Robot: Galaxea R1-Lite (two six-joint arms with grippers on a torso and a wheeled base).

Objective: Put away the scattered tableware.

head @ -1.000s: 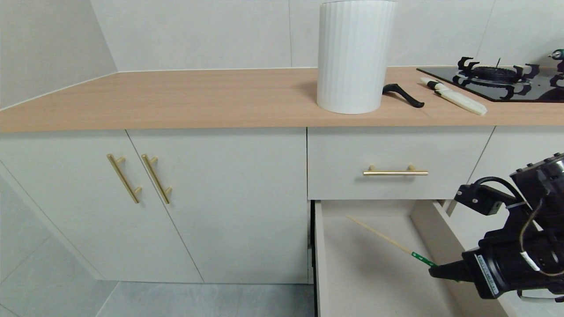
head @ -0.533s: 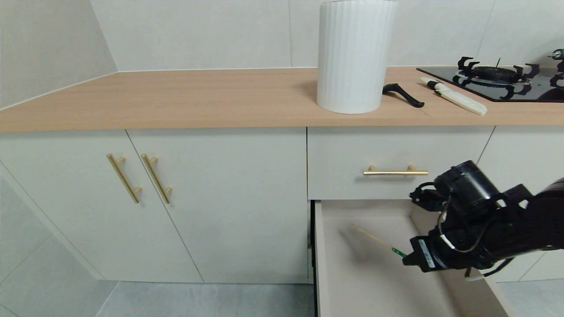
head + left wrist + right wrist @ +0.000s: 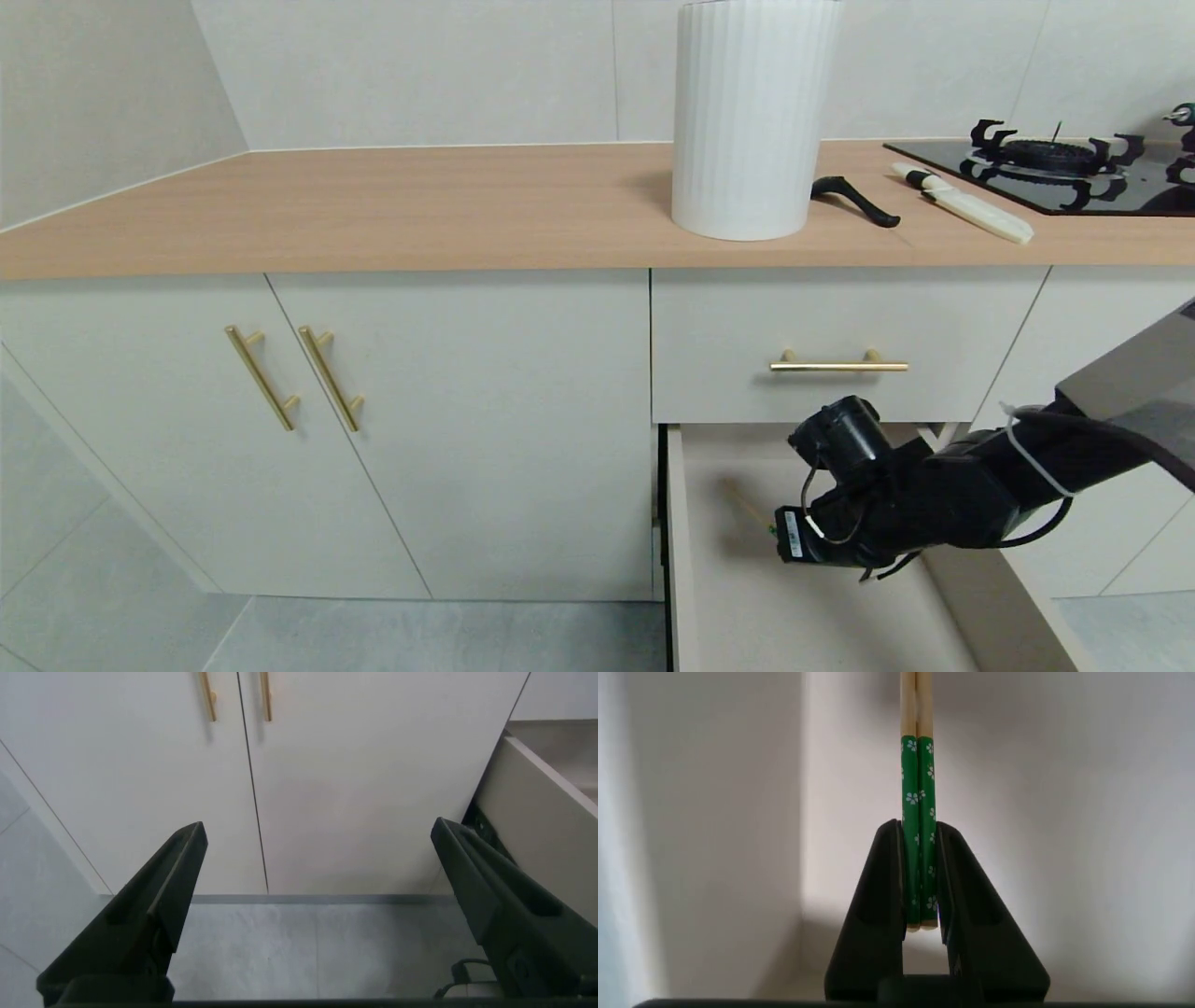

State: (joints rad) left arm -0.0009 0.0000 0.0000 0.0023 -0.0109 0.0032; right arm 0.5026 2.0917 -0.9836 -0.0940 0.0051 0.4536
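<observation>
This is a home kitchen. A black glass gas hob [image 3: 1111, 191] with black pan supports is set into the far right end of a long wood-grain table [image 3: 420, 205]. The table runs along a wall of pale grey tiles [image 3: 420, 75] into a corner. Under it are pale grey cupboard doors [image 3: 467, 429] with slim brass bar handles [image 3: 330, 377], and a stack of drawers with the lower drawer [image 3: 747, 616] standing open. A cream-coloured knife [image 3: 976, 217] lies beside the hob, and the floor [image 3: 420, 639] is grey tile.

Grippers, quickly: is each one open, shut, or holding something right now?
Left gripper: open, holding nothing.
Right gripper: shut on the chopsticks, at the open drawer.
</observation>
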